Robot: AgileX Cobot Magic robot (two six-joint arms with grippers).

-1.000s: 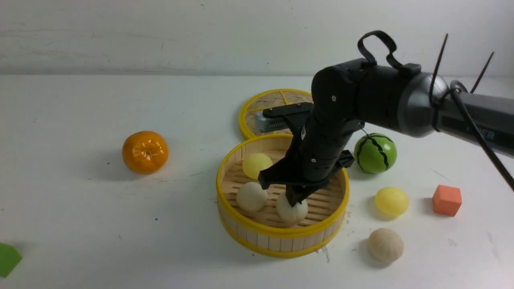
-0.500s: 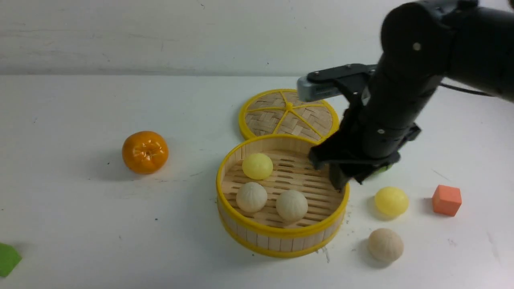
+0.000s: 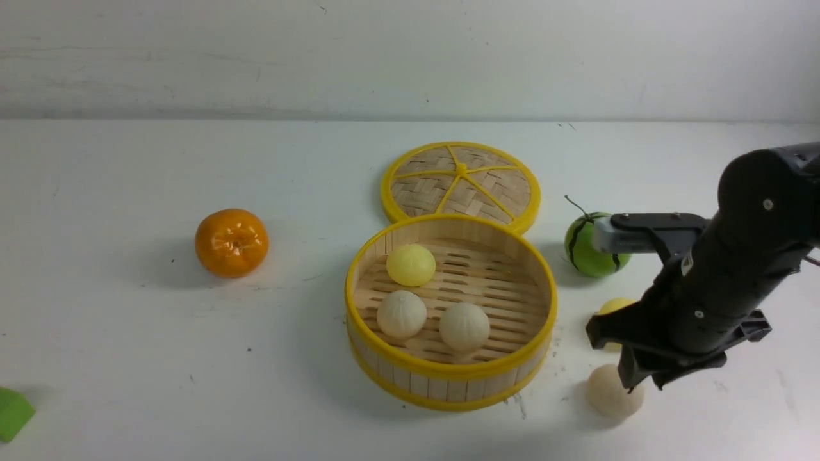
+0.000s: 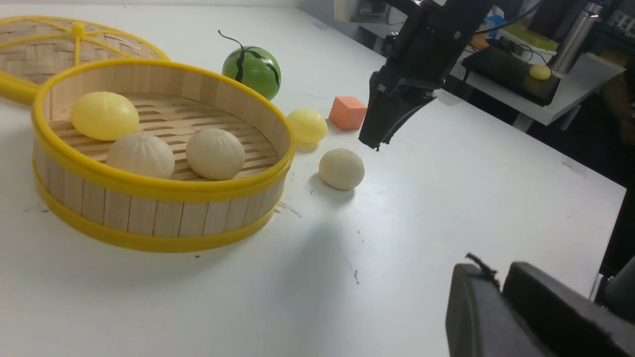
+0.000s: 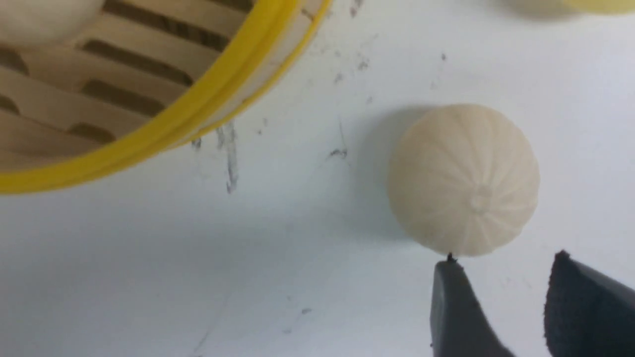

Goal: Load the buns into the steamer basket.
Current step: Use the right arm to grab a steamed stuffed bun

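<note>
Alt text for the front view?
The right gripper, jaws open, hovers by a pleated beige bun on the table, right of the steamer basket, which holds a yellow bun and two beige buns. A second yellow bun is half hidden behind the right arm; lid, tangerine and watermelon ball lie nearby.

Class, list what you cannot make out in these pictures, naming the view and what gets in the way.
- Pale yellow bun outside the steamer basket: front view, mostly hidden behind the right arm.
- Orange cube: front view, hidden by that arm; the left wrist view shows it.
- Green shape: front view, cut off by the edge.
- Left gripper: left wrist view, cut off by the edge; opening unclear.
</note>
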